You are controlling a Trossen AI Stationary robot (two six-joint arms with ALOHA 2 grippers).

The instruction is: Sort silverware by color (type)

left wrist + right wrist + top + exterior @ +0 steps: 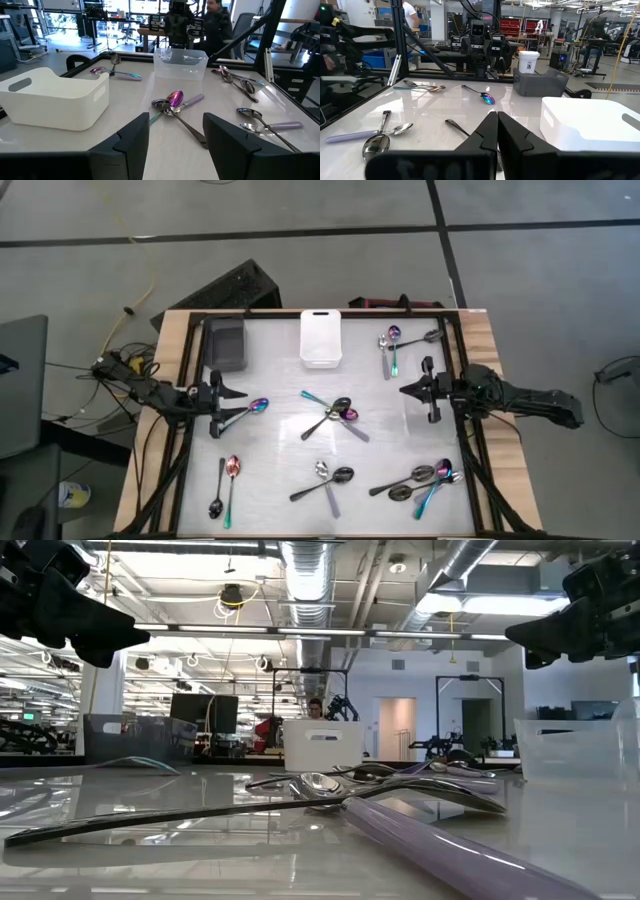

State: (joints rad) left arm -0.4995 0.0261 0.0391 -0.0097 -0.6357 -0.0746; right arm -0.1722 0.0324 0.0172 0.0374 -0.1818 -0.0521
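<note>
Slim spoons in silver, black and rainbow finishes lie flat in groups on the white table: a centre cluster (335, 416), a far-right group (392, 345), a near-left pair (225, 480), a near-centre pair (325, 478) and a near-right heap (425, 478). One rainbow spoon (250, 408) lies just beside my left gripper (240, 404), which hovers open at the table's left side, above the surface (175, 135). My right gripper (403, 390) hovers shut at the right side (497, 125), pointing toward the centre. Neither gripper holds anything.
A white bin (320, 337) and a dark bin (226, 345) stand at the far edge. A clear bin (181, 64) sits on the right side near my right arm. A black frame (190, 430) rims the table. A person (217, 20) is behind the right arm.
</note>
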